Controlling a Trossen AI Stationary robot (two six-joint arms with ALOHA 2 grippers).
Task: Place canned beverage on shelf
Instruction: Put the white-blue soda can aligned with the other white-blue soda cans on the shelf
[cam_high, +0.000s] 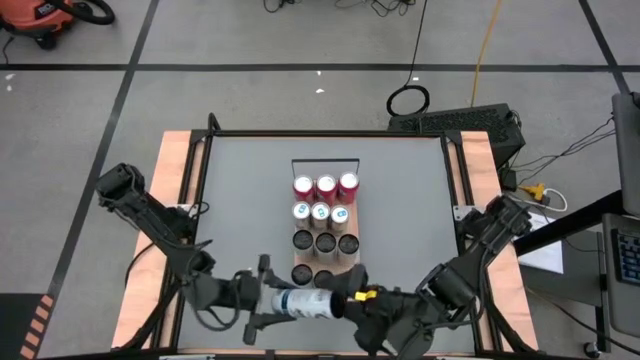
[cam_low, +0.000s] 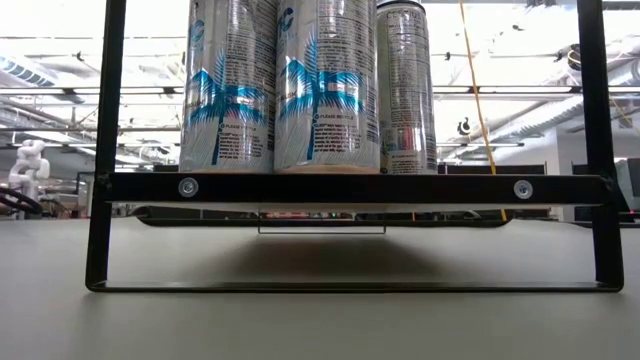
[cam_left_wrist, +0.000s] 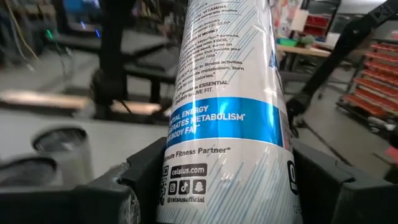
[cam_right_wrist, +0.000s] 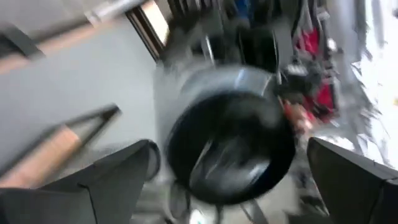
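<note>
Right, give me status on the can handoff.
Left gripper shut on can, can lying sideways near table's front edge. Right gripper open at can's end. Shelf nearly full, front row spot free.

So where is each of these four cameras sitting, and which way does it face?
High view: overhead, straight down on the table, shelf and both arms.
Low view: table height, level under the shelf at cans; no arm shows.
Left wrist view: on the left arm, past its fingers clamping a white can.
Right wrist view: on the right arm, between open fingers at that can's end.
Shared: high and both wrist views show the white can.
</note>
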